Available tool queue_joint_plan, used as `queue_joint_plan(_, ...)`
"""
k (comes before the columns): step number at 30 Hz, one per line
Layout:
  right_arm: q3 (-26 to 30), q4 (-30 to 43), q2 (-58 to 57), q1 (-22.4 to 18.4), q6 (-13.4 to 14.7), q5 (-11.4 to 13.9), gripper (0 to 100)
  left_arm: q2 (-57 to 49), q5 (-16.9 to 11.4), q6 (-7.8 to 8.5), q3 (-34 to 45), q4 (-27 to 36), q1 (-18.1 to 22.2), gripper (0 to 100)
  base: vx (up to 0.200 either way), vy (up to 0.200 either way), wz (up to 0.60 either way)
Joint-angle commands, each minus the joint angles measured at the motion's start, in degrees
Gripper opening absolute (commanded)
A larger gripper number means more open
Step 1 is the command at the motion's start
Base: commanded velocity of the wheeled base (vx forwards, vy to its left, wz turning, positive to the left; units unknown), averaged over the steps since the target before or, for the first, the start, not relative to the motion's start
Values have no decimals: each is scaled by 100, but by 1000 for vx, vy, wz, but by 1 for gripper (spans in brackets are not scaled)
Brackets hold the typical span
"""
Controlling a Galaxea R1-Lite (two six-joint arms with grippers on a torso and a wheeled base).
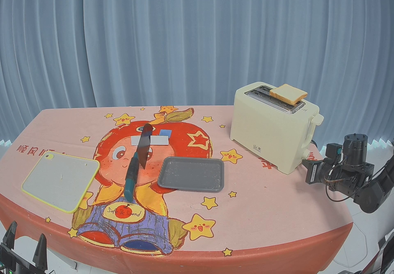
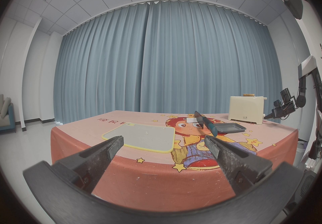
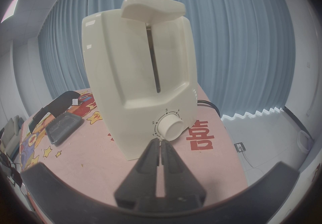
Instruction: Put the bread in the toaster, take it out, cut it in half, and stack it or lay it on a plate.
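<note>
A cream toaster [image 1: 273, 127] stands at the table's right, with a toasted bread slice [image 1: 288, 93] lying tilted across its top slots. Its lever [image 3: 152, 7] is up and its dial [image 3: 170, 126] faces my right gripper [image 3: 161, 144], which is shut with nothing in it, just short of the dial. That gripper [image 1: 308, 164] hovers off the toaster's right end. A grey plate [image 1: 192, 173] lies mid-table beside a teal-handled knife [image 1: 137, 160]. A green-rimmed cutting board [image 1: 60, 180] lies at the left. My left gripper [image 2: 164, 149] is open, low off the table's front left edge [image 1: 24, 242].
The pink cartoon tablecloth [image 1: 254, 213] has bare room in front of the toaster and plate. Small white and blue cards [image 1: 156, 138] lie behind the knife. The toaster's cable [image 3: 209, 105] trails off the table's right edge. A blue curtain hangs behind.
</note>
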Motion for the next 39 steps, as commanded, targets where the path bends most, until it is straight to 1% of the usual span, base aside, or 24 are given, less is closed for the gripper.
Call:
queue_joint_plan(1,61,-18,-89,37,-41,-39,100,0,4,-2,101,-2,4,100,0,0,0)
queue_joint_plan(5,70,-18,-160,90,3,-39,100,0,4,-2,101,-2,4,100,0,0,0)
queue_joint_plan(19,149,-18,-283,160,3,-48,100,0,4,-2,101,-2,4,100,0,0,0)
queue_joint_plan(25,123,61,-1091,248,12,-48,100,0,4,-2,101,-2,4,100,0,0,0)
queue_joint_plan(29,96,70,-1258,257,21,-48,100,0,4,-2,101,-2,4,100,0,0,0)
queue_joint_plan(30,70,70,-1478,265,12,-48,100,0,4,-2,101,-2,-5,100,0,0,0)
queue_joint_plan(39,-308,70,-1935,222,38,-21,100,0,4,-2,101,-2,4,100,0,0,0)
